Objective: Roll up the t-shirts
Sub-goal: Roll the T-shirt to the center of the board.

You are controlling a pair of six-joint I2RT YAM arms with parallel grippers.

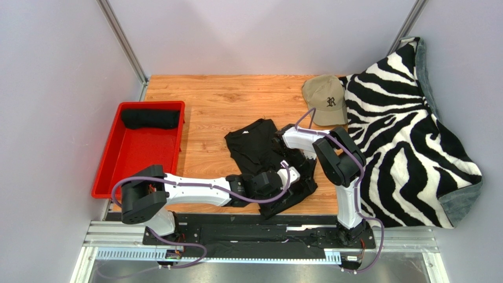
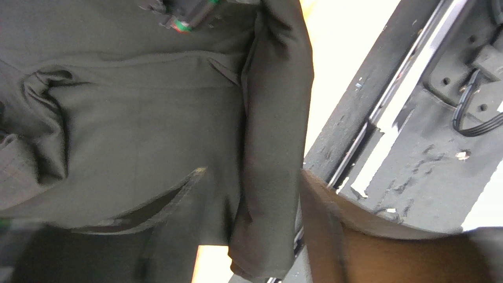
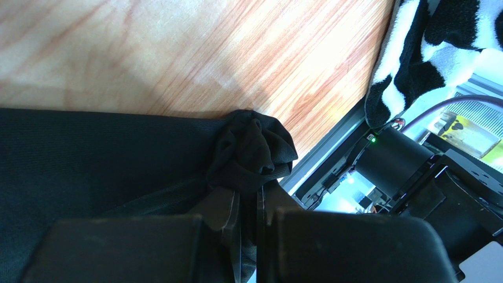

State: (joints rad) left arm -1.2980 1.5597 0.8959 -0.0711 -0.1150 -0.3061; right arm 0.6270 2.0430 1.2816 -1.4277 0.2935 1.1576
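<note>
A black t-shirt (image 1: 255, 144) lies crumpled in the middle of the wooden table, and its near part hangs over the front edge. My left gripper (image 1: 281, 179) is open over a thick fold of this t-shirt (image 2: 273, 135); the cloth hides most of one finger (image 2: 378, 247). My right gripper (image 1: 299, 165) is just behind it, shut on a bunched corner of the same t-shirt (image 3: 254, 150), with its fingertips (image 3: 221, 206) pinching the fabric. A second black t-shirt (image 1: 150, 119) lies rolled at the far end of the red tray (image 1: 136, 168).
A tan baseball cap (image 1: 326, 99) sits at the back right. A zebra-striped blanket (image 1: 407, 135) covers the table's right side and shows in the right wrist view (image 3: 413, 65). The black base rail (image 2: 407, 147) runs along the table's front edge.
</note>
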